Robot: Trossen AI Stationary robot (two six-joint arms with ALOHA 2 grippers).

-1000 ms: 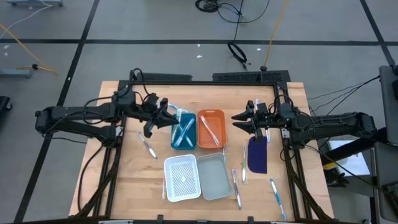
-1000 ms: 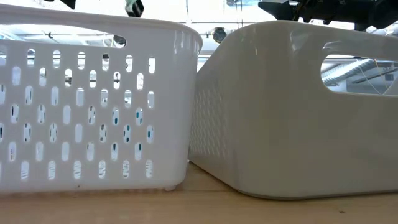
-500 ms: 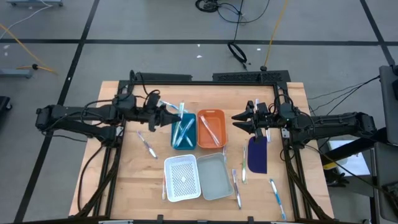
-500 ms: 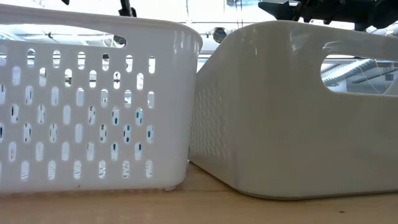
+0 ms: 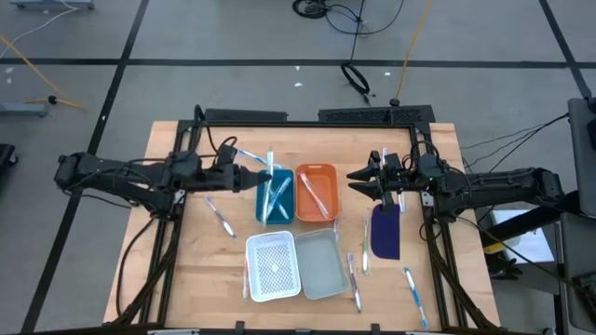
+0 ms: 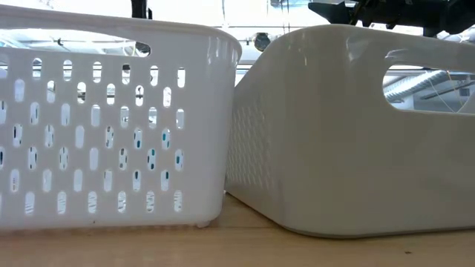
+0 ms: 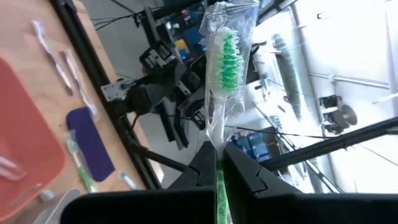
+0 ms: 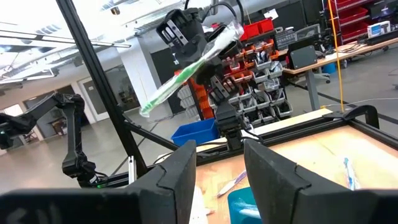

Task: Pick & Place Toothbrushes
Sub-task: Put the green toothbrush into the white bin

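My left gripper (image 5: 255,177) (image 7: 219,163) is shut on a green toothbrush (image 7: 222,68) in a clear wrapper, raised above the left edge of the blue tray (image 5: 275,197). The same toothbrush (image 8: 186,68) shows in the air in the right wrist view. My right gripper (image 5: 358,182) (image 8: 219,163) is open and hovers between the orange tray (image 5: 317,194) and the dark blue pad (image 5: 386,231). More toothbrushes lie in the blue and orange trays. Loose toothbrushes lie flat on the table (image 5: 221,220) (image 5: 354,279) (image 5: 413,290). My left gripper pinches the green toothbrush by its handle (image 7: 219,180) between the two fingers. The fingers come roughly level from the table's left side. The bristle head (image 7: 226,59) sticks out well past the fingertips, still in its clear wrapper. The toothbrush is lifted clear of the table and the trays.
A white perforated tray (image 5: 272,268) (image 6: 111,119) and a grey tray (image 5: 322,264) (image 6: 356,126) stand near the table's near edge and fill the low view. Bare wood lies to the left of the trays. A black frame runs along the table's far edge (image 5: 307,121).
My left gripper has turned from pointing downward to nearly level, moving a little toward the blue tray with the toothbrush in its hold. My right arm has kept still.
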